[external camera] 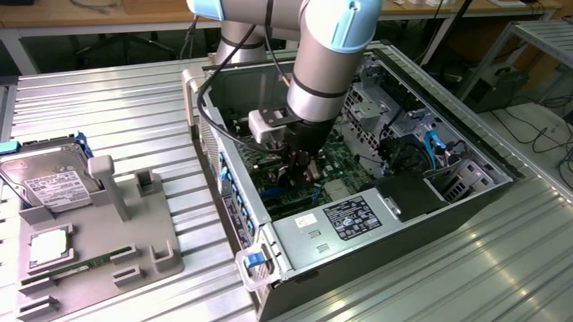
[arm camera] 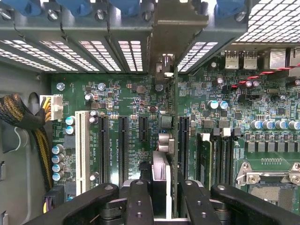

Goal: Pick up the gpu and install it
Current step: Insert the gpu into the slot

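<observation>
Inside case [external camera: 430,235]: gpu [arm camera: 161,166] edge-on in tool [arm camera: 161,201], bracket toward rear grille.

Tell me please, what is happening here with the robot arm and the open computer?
The robot arm has its black gripper lowered inside the open grey computer case. In the wrist view, the gripper is closed on the gpu, a thin card seen edge-on, standing upright over the green motherboard. The card's metal bracket reaches the rear slot openings of the case. Whether the card is fully seated cannot be told. On the grey holder tray outside the case rests a silver hard drive.
</observation>
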Action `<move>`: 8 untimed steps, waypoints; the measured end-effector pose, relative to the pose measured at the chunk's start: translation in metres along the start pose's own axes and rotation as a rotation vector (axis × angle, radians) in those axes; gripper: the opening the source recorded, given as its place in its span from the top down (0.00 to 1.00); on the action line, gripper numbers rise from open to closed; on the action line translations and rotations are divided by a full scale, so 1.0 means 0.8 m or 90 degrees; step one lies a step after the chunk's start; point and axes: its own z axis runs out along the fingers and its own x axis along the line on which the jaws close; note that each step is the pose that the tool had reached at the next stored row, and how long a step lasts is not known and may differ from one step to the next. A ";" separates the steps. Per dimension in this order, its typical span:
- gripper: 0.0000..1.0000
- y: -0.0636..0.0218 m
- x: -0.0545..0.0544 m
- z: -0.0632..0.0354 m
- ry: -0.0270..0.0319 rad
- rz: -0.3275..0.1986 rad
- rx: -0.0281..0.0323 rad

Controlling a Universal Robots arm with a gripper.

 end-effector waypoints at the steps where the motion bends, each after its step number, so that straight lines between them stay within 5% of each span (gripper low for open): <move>1: 0.72 0.000 0.000 0.001 0.0001 0.000 0.0000; 8: 0.72 0.000 0.000 0.007 0.0003 0.000 -0.0001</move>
